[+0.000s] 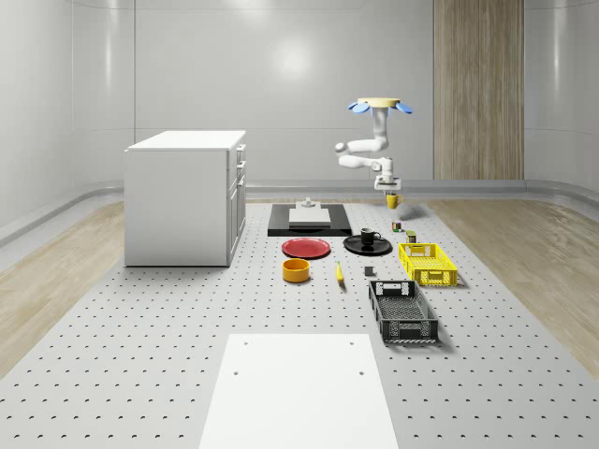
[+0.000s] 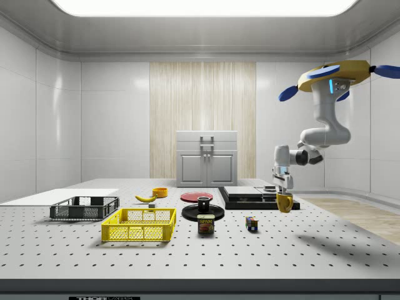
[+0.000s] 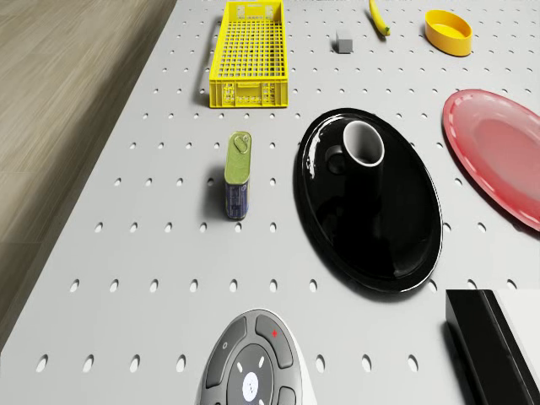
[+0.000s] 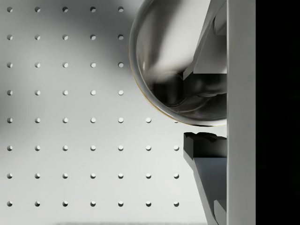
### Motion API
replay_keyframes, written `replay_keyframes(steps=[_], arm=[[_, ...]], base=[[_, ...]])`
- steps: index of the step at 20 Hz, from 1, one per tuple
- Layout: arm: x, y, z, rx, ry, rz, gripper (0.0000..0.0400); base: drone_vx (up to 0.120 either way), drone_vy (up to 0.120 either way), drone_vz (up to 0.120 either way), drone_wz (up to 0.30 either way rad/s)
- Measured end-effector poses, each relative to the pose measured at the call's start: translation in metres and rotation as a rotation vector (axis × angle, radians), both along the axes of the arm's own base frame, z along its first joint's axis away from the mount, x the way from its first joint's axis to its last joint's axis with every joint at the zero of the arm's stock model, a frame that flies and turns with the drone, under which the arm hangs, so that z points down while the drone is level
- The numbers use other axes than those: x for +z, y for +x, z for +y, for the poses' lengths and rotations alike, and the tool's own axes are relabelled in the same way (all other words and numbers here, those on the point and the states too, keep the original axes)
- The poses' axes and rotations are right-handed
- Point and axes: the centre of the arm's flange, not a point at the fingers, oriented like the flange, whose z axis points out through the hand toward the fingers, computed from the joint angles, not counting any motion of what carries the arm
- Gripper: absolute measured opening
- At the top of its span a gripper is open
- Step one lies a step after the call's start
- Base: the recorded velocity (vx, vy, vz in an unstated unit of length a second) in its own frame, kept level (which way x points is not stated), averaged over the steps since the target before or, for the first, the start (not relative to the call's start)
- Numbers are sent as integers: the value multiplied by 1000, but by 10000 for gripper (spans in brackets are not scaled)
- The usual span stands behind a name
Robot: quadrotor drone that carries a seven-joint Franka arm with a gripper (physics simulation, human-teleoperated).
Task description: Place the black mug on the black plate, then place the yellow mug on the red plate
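Black mug (image 3: 363, 143) already sits on the black plate (image 3: 371, 219). We hover beyond it, gripper (image 2: 283, 195) clenched on the yellow mug (image 2: 285, 202), lifted clear for carrying to the red plate (image 1: 306, 248).

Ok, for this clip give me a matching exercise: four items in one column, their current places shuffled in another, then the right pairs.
Items:
1. black mug
2. yellow mug
3. banana
4. red plate

Places:
A. held in the end effector, off the table
B. lying on the table near the orange bowl
C. standing on the black plate
D. flat on the table, nothing on it

Pairs: 1-C, 2-A, 3-B, 4-D
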Motion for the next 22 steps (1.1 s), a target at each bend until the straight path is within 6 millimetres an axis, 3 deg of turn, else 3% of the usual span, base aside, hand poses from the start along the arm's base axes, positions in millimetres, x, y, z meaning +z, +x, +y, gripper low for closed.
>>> replay_keyframes(steps=[22], arm=[[-1,0,0,0,0,0,110]], base=[[120,-120,0,0]])
